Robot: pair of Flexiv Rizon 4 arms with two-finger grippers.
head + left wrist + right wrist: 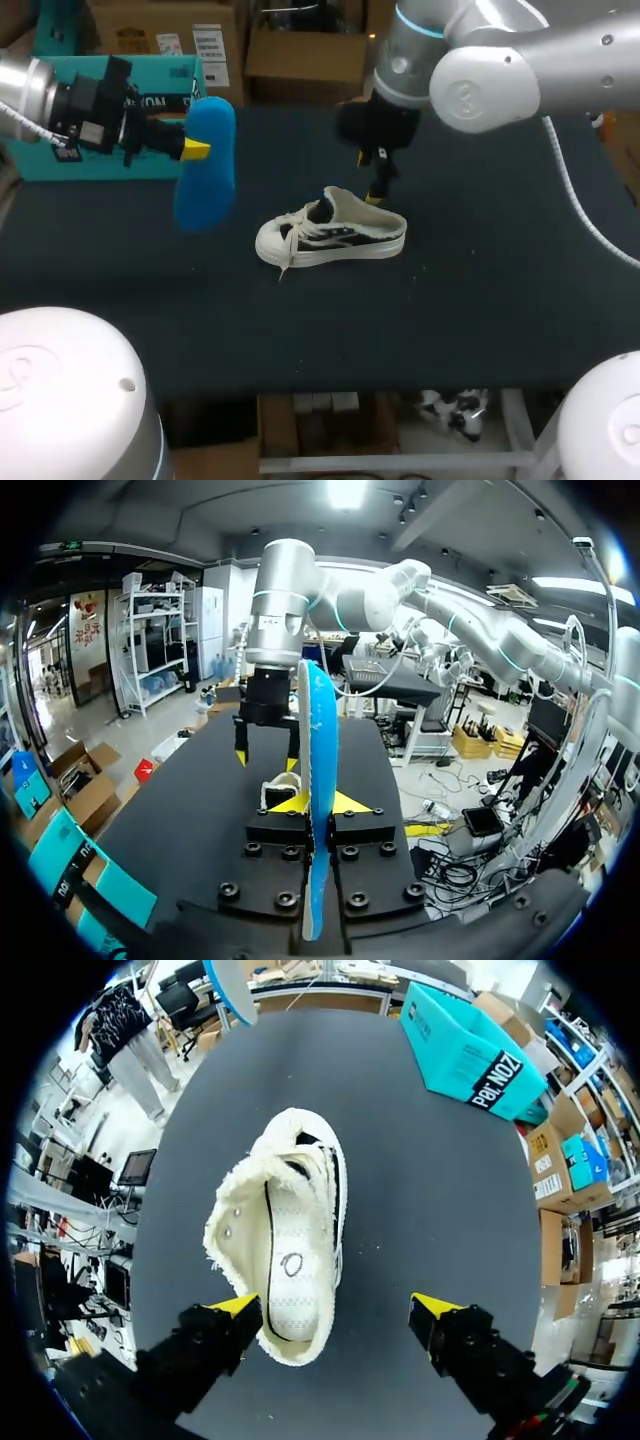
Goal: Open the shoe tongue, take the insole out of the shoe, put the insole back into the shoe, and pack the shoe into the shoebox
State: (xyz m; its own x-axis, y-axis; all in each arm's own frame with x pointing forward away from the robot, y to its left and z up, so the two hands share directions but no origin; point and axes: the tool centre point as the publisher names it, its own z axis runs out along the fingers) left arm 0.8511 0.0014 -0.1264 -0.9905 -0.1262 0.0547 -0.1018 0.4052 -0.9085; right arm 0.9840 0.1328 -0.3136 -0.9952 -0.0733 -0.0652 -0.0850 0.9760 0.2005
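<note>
Shoe: white canvas sneaker with black panels [332, 236] upright mid-worktop [480, 300], long axis crosswise, toe toward your left arm | Insole: blue foam insole [207, 160] pinched in left jaws, clear of worktop | Right jaws: spread over heel | Teal cardboard shoebox [100, 165]: partly hidden behind left arm

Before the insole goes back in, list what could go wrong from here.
The blue insole is pinched on edge in the left gripper, most of its length free; it may bend or twist entering the sneaker.
The right gripper hangs open over the heel, gripping nothing; the sneaker could slide when pushed.
That gripper sits by the opening, so the arms may collide.
</note>
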